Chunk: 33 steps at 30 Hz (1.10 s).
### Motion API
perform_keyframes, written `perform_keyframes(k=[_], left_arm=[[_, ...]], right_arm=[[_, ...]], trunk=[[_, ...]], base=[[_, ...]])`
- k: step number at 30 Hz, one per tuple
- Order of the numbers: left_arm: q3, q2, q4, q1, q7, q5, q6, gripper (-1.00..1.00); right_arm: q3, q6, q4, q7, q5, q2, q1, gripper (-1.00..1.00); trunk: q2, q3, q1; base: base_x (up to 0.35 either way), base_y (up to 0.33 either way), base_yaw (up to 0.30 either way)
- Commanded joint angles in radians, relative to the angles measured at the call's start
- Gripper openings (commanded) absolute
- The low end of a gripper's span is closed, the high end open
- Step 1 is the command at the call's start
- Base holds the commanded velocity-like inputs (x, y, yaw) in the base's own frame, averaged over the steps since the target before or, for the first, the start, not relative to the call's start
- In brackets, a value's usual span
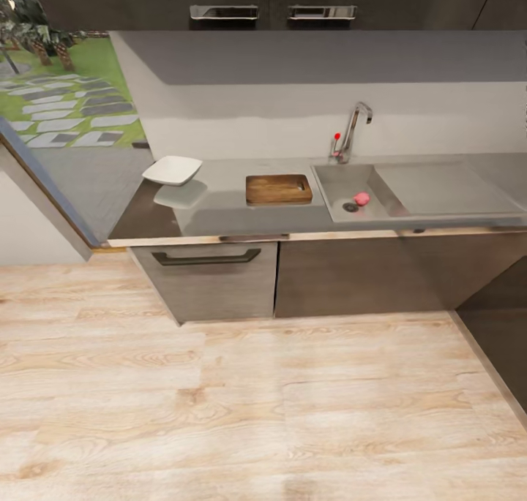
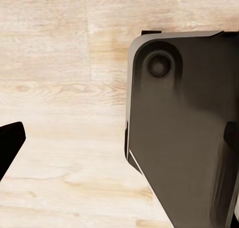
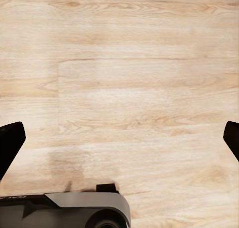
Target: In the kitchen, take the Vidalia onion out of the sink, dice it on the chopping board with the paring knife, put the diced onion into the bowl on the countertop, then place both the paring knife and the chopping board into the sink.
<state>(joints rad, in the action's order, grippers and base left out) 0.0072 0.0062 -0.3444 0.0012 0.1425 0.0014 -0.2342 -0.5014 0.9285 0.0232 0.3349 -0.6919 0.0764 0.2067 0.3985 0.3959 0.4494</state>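
The kitchen was observed from a standing-off position, with a broad stretch of light wooden floor [image 1: 263,398] lying between the robot and the cabinet fronts; this was judged to be an approach stage, with no step of the task yet begun.

The Vidalia onion [image 1: 361,198] was found resting in the basin of the sink [image 1: 410,186], just beside the round drain, under the chrome tap [image 1: 353,129]. The chopping board [image 1: 278,189] was laid flat on the countertop [image 1: 219,208] directly beside the sink's left edge, a position judged convenient for a short transfer of the onion. The bowl [image 1: 172,170] was set further left, apart from the board, near the counter's end. A paring knife could not be made out; a faint dark mark near the board's handle hole was too small to identify.

The left gripper [image 2: 119,138] was pointed down at the floor beside part of the robot's dark base [image 2: 184,138]; its fingertips were seen at opposite edges of the view, spread wide with nothing between them. The right gripper [image 3: 119,143] was likewise held over bare floor, fingertips far apart and empty. Both arms were judged to be stowed low for travel.
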Motion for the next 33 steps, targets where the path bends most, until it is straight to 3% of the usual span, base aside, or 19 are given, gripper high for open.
perform_keyframes(k=[1, 33], left_arm=[[0.001, 0.0, -0.001, 0.0, 0.002, 0.0, -0.002, 1.0], [0.002, 0.002, -0.001, 0.0, 0.003, 0.0, -0.002, 1.0]], right_arm=[[-0.005, 0.001, 0.0, 0.007, -0.011, 0.0, 0.0, 1.0], [-0.008, 0.006, 0.001, 0.008, -0.01, -0.004, 0.0, 1.0]], trunk=[[0.001, 0.0, 0.001], [0.001, -0.051, 0.001]], base=[[0.0, 0.0, 0.0], [0.0, 0.0, 0.0]])
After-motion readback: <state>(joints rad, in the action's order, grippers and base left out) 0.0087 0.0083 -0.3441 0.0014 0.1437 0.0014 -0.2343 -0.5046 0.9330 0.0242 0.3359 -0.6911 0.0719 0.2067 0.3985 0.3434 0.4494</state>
